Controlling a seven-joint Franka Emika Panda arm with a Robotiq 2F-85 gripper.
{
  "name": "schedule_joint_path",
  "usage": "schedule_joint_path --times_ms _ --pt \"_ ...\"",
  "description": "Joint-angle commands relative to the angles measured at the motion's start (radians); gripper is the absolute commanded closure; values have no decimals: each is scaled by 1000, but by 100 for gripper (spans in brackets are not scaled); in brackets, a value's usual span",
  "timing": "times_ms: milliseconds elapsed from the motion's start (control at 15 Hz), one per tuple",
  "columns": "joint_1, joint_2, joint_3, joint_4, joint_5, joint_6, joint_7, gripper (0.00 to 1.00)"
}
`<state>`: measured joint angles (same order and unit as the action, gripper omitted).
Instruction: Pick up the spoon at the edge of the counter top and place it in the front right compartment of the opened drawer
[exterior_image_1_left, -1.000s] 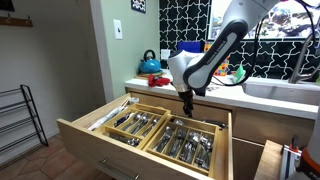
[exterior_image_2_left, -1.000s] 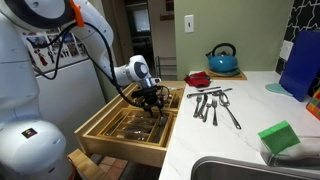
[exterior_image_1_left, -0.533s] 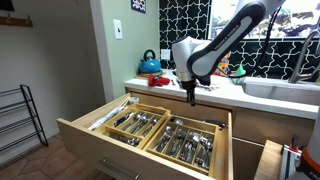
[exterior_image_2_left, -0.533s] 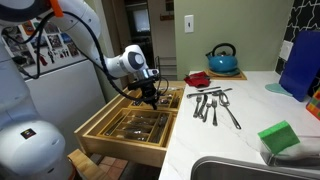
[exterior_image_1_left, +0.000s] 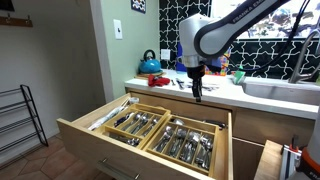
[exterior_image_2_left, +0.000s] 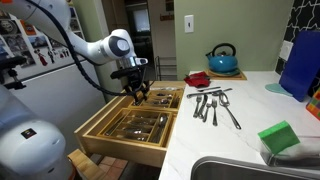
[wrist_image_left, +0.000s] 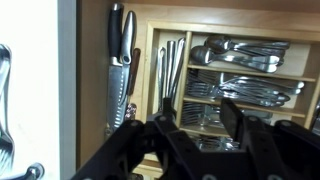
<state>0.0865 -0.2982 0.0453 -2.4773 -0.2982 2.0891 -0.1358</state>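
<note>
The drawer (exterior_image_1_left: 85, 135) stands pulled open below the counter top (exterior_image_2_left: 230, 140), with two wooden cutlery trays full of silverware; it also shows in another exterior view (exterior_image_2_left: 108, 140) and the wrist view (wrist_image_left: 240, 75). My gripper (exterior_image_1_left: 197, 92) hangs open and empty above the drawer's back part, near the counter edge, in both exterior views (exterior_image_2_left: 137, 92). In the wrist view its jaws (wrist_image_left: 195, 110) are apart with nothing between them. Several silver utensils (exterior_image_2_left: 212, 105) lie on the counter near its edge. The rightmost one in the second exterior view is the spoon.
A blue kettle (exterior_image_2_left: 222, 58) and a red cloth (exterior_image_2_left: 197, 78) stand at the back of the counter. A green sponge (exterior_image_2_left: 278, 137) lies by the sink (exterior_image_2_left: 250, 170). A blue board (exterior_image_2_left: 300, 65) stands far right. Knives (wrist_image_left: 120, 60) fill the drawer's narrow side compartment.
My gripper has risen out of the drawer trays to about counter height. It is open throughout. Nothing else has moved.
</note>
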Motion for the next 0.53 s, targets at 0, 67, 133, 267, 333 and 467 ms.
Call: schedule_joint_path --times_ms 0,67,133,267,333,467 --pt "16 -158 8 -58 98 -121 -6 15" --pt "19 -188 9 -65 115 -140 1 8" --pt "23 -216 10 -69 131 -155 6 1" --pt "31 -253 10 -71 152 -184 -7 0" --pt "17 -188 12 -31 122 -167 -1 3" --pt "23 -224 13 -43 130 -174 -1 0"
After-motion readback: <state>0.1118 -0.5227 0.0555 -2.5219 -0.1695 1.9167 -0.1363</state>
